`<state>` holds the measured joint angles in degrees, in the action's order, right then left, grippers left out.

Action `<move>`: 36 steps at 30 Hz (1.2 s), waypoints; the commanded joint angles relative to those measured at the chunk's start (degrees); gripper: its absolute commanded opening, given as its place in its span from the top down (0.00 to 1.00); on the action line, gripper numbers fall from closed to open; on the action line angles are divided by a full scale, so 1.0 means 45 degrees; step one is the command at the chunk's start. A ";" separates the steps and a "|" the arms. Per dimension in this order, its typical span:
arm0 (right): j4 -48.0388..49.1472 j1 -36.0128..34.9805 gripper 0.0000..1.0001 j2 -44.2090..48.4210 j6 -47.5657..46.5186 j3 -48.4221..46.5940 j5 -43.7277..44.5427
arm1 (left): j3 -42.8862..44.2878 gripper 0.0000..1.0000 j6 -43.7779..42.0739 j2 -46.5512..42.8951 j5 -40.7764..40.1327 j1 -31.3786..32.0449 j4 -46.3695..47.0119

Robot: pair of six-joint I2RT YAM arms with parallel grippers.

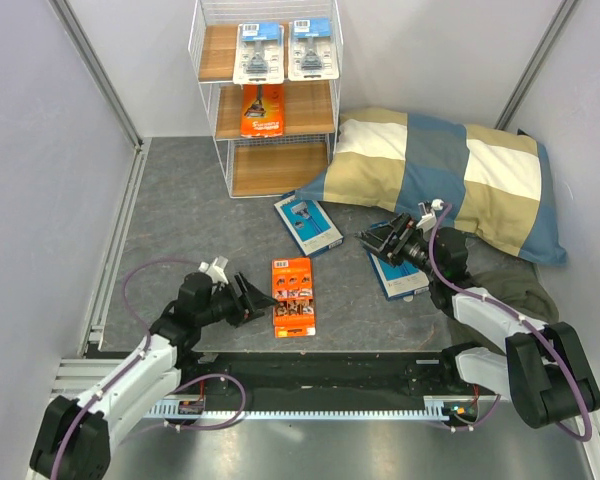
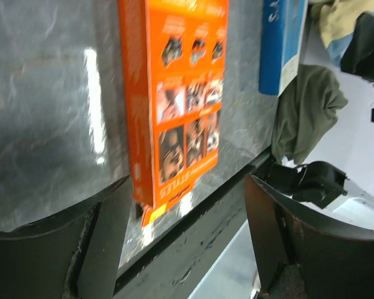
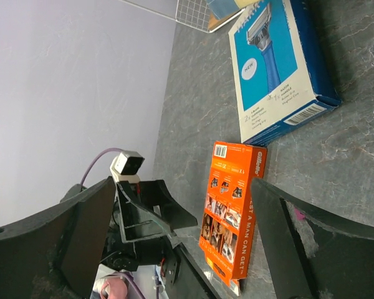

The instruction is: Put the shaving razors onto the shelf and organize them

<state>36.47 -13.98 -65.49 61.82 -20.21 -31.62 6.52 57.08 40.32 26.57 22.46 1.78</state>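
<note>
Orange pack (image 1: pixel 293 297) lay flat just ahead of left pincer (image 1: pixel 263 300), jaws spread. Side panels read "Gillette" and "A MAN CAN GET"; face showed small photo tiles. Right pincer (image 1: pixel 372 243) spread wide above blue box (image 1: pixel 405 280).

We count two clear blister packs (image 1: pixel 259 52) (image 1: pixel 313 48), two orange packs (image 1: pixel 263 110) (image 1: pixel 293 297) and two blue boxes (image 1: pixel 308 224) (image 1: pixel 401 283), six in all. We also count one shelf (image 1: pixel 280 168) at twelve o'clock, one pillow (image 1: pixel 450 170) at two o'clock and one green cloth (image 1: pixel 525 285) at four o'clock.
</note>
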 commanded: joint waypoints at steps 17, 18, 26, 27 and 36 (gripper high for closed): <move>0.1056 0.0040 0.02 -0.0270 0.0051 0.0291 -0.0240 | -0.1411 0.32 0.1827 -0.2220 -0.1314 0.1805 -0.2018; 0.1056 0.0059 0.02 -0.0309 0.0051 0.0291 -0.0240 | -0.1411 0.32 0.1963 -0.2221 -0.1314 0.1980 -0.1920; 0.1134 0.0059 0.02 -0.0367 0.0168 0.0272 -0.0259 | -0.2094 0.35 0.2804 -0.2436 -0.1801 0.2821 -0.1353; 0.1134 0.0040 0.02 -0.0387 0.0149 0.0252 -0.0279 | -0.2114 0.36 0.2862 -0.2358 -0.1841 0.2938 -0.1295; 0.1115 0.0059 0.02 -0.0426 0.0148 0.0135 -0.0396 | -0.1568 0.37 0.2629 -0.0602 -0.2700 0.3388 -0.1002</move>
<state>39.03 -13.98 -67.26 62.74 -19.16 -32.36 3.03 67.96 34.70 17.72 36.97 -5.39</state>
